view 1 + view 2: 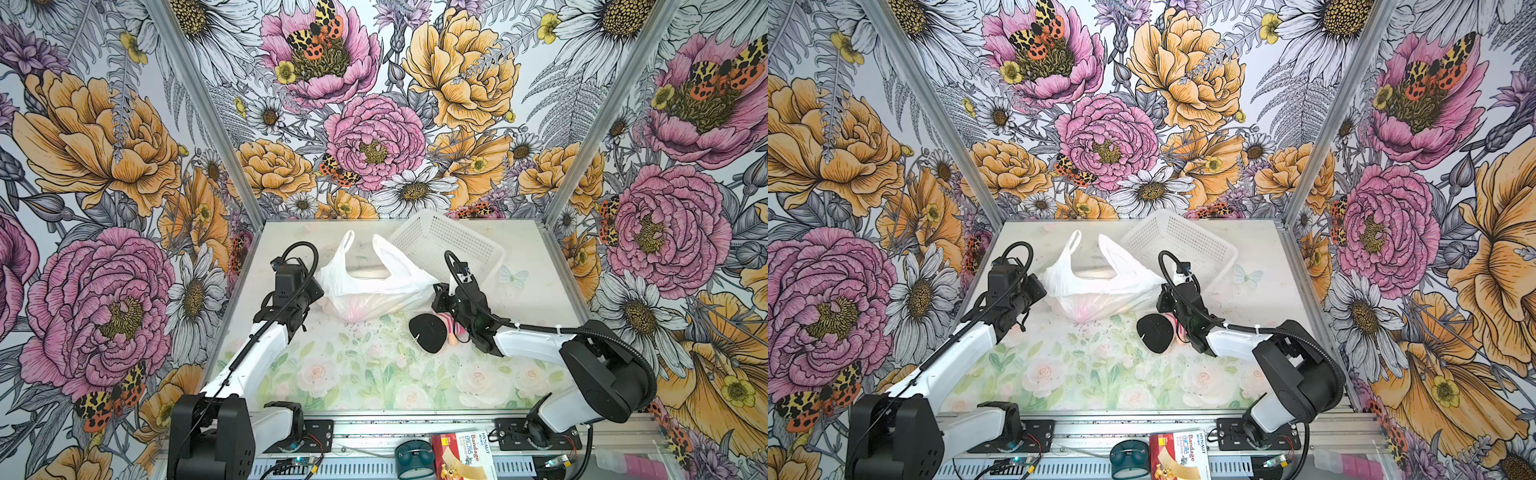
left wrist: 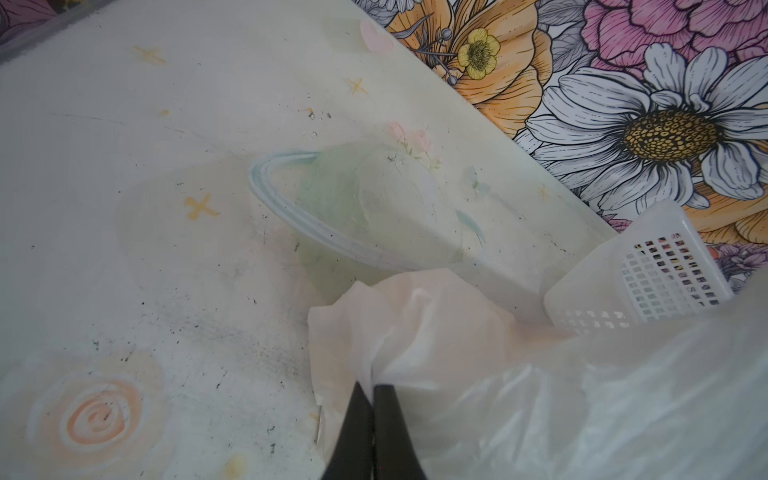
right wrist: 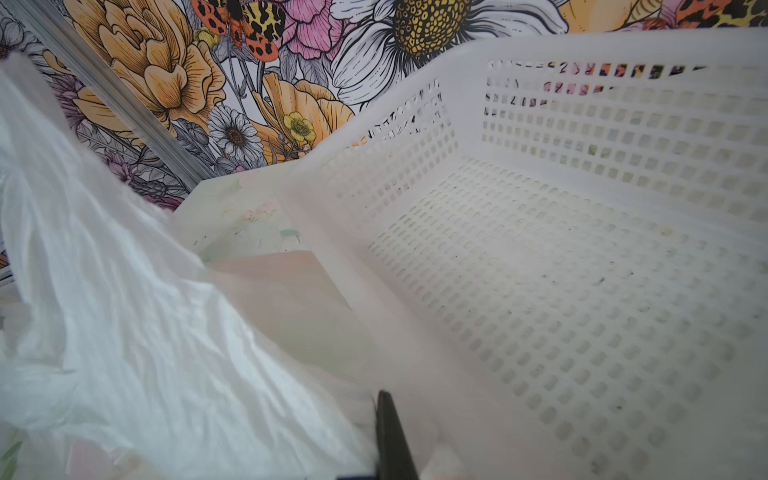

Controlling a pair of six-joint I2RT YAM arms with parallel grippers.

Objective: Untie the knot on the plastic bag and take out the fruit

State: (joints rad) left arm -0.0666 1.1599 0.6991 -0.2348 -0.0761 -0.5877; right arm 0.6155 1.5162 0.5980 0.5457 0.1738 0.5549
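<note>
Plastic bag (image 1: 374,286) lies just beside basket (image 1: 449,241), 2 loop handles (image 1: 345,253) apart; fruit (image 1: 357,309) dim inside. Left gripper (image 2: 371,388) clenched on bag edge far from basket, right gripper (image 3: 381,397) clenched on edge nearest basket

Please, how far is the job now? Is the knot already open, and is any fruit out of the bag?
Done: no knot shows; the plastic bag has its two handles standing apart. In hand: the left gripper is shut on the bag's film, and the right gripper is shut, apparently on its other side. Left: the fruit shows only as pink and yellowish shapes through the film; the basket is empty.
</note>
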